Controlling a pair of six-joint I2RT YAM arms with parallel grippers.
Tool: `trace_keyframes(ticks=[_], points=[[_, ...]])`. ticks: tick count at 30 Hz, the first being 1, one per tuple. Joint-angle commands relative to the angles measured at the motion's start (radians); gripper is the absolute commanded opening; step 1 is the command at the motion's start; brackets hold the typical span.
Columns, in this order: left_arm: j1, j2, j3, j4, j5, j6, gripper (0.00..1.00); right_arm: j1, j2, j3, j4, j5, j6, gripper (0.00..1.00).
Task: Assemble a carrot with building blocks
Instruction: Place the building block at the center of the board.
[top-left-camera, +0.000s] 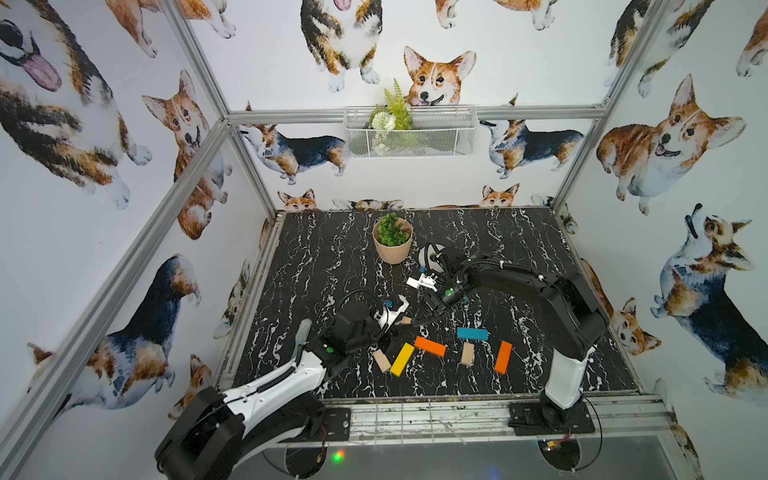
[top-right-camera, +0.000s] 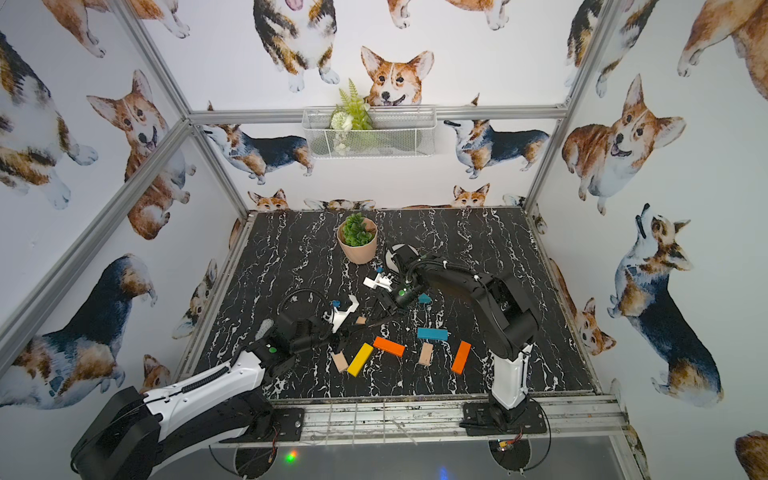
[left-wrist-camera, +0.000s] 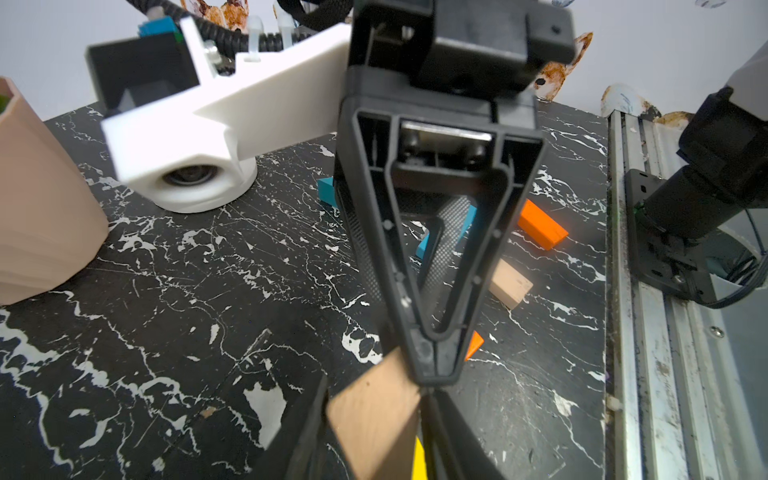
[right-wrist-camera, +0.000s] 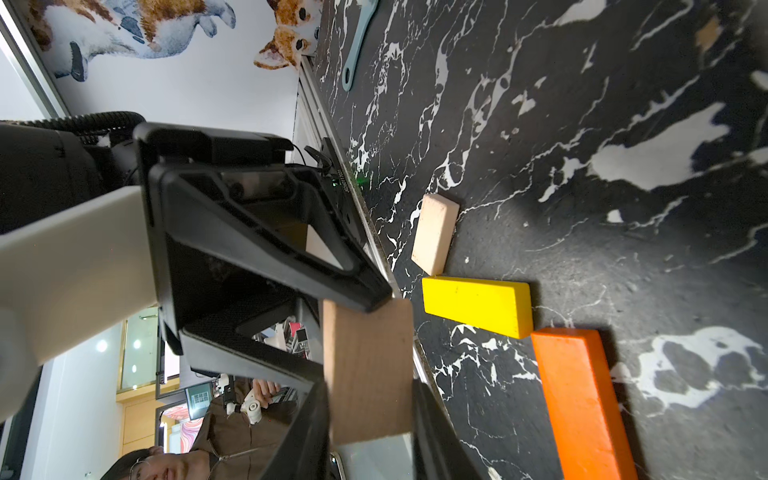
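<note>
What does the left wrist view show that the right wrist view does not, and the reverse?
Only the left wrist view: the pink plant pot, a blue block and the right arm's base. Only the right wrist view: a grey-blue tool handle and a person beyond the table. Both: the plain wood piece pinched between the left pincer and the right pincer, with the black marbled table behind.
</note>
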Motion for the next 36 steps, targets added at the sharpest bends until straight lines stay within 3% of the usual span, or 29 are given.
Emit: trace_keyframes(ticks=[1,7,10,13,25,36], points=[[0.001,0.005,0.012,0.112,0.013,0.003,0.33,0.002,0.008,0.009,0.015,-0.007,0.003,0.22],[0.000,0.008,0.011,0.115,0.016,0.006,0.30,0.000,0.013,0.007,0.024,-0.020,-0.001,0.22],[0.000,0.016,0.012,0.116,0.019,0.005,0.45,0.000,0.014,0.006,0.032,-0.026,0.003,0.22],[0.000,0.022,0.016,0.116,0.023,0.004,0.45,0.000,0.014,0.006,0.043,-0.037,0.006,0.22],[0.000,0.036,0.017,0.115,0.016,0.009,0.20,-0.001,0.031,-0.001,0.071,-0.050,0.018,0.24],[0.000,0.013,0.012,0.113,0.006,0.008,0.14,-0.007,0.020,-0.006,0.066,-0.052,0.008,0.40]])
